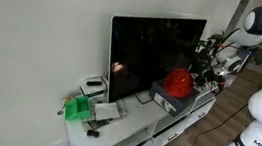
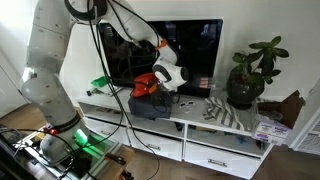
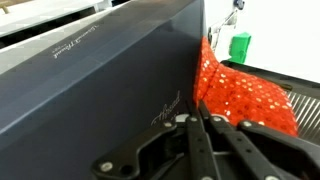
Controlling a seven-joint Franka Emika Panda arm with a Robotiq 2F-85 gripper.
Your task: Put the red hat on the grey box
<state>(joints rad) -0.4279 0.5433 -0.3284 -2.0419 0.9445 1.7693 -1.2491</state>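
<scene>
The red hat [image 1: 178, 82] rests over the grey box [image 1: 168, 100] on the white cabinet, in front of the TV's lower corner. It also shows in an exterior view [image 2: 146, 86], above the grey box [image 2: 152, 105]. In the wrist view the sequined red hat [image 3: 245, 90] fills the right side. My gripper [image 3: 201, 118] has its fingers closed together, with the tips at the hat's near edge, holding it. The gripper shows beside the hat in both exterior views [image 1: 200, 76] [image 2: 163, 74].
A black TV [image 1: 153, 56] stands just behind the hat, and the dark grey box fills the left of the wrist view. A green object [image 1: 78, 108] and a small white box [image 1: 93, 84] sit at the cabinet's far end. A potted plant [image 2: 250, 70] stands nearby.
</scene>
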